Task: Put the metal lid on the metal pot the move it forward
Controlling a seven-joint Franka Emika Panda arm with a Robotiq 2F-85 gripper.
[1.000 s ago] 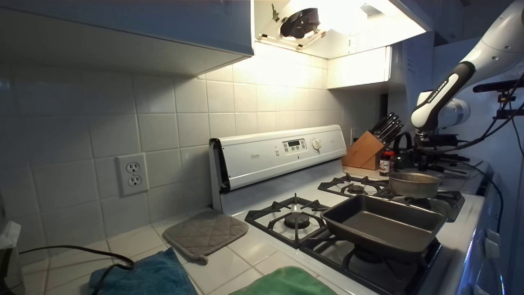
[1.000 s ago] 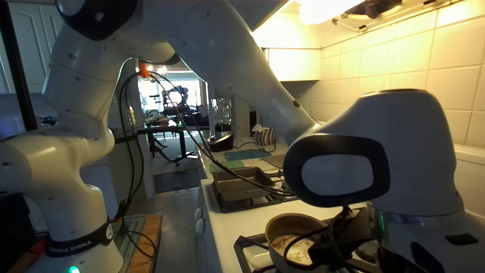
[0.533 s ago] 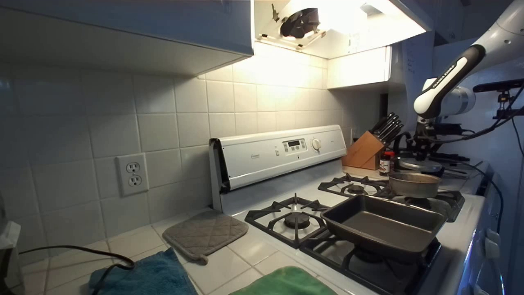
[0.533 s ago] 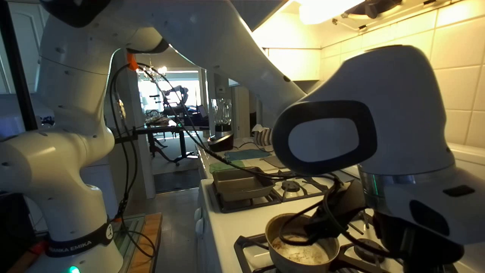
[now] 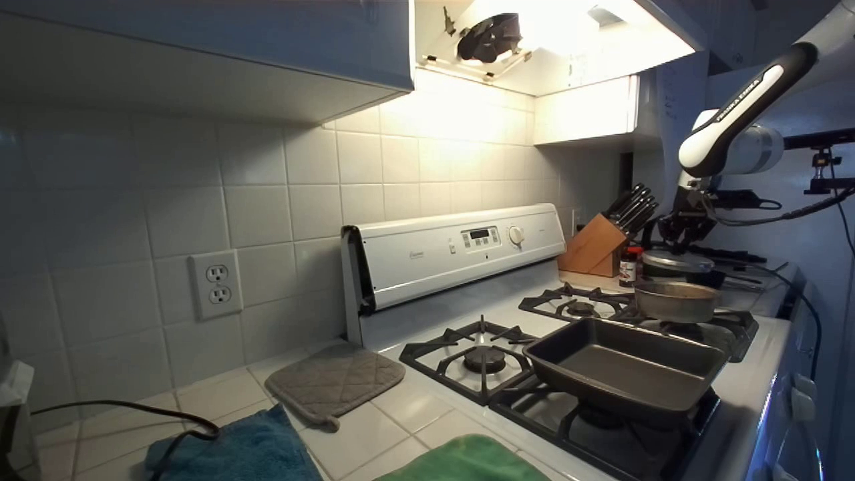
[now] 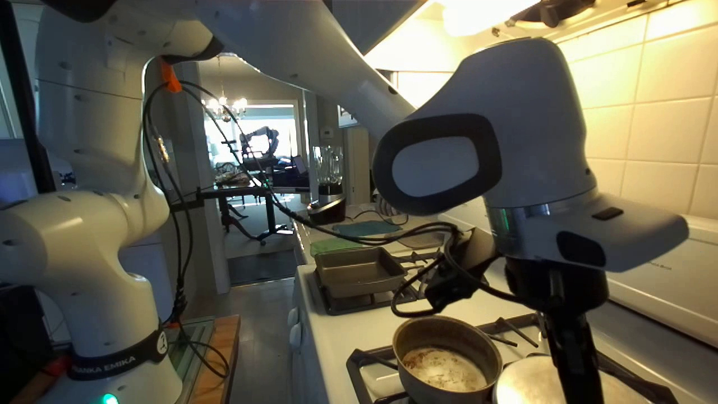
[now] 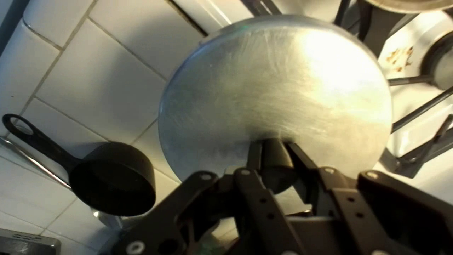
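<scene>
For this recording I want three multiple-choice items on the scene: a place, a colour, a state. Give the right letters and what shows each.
1. Where is the dark rectangular pan?
A) On the floor
B) On the stove
C) On the tiled counter

2. What colour is the cloth beneath the black cord?
A) Blue
B) Red
C) Yellow

3. What state is the metal lid in?
A) Broken in two
B) Upside down
C) Gripped by its knob

1 B: both exterior views show it there.
2 A: in an exterior view the cord crosses blue fabric.
3 C: the wrist view shows the fingers shut on the knob.
</scene>
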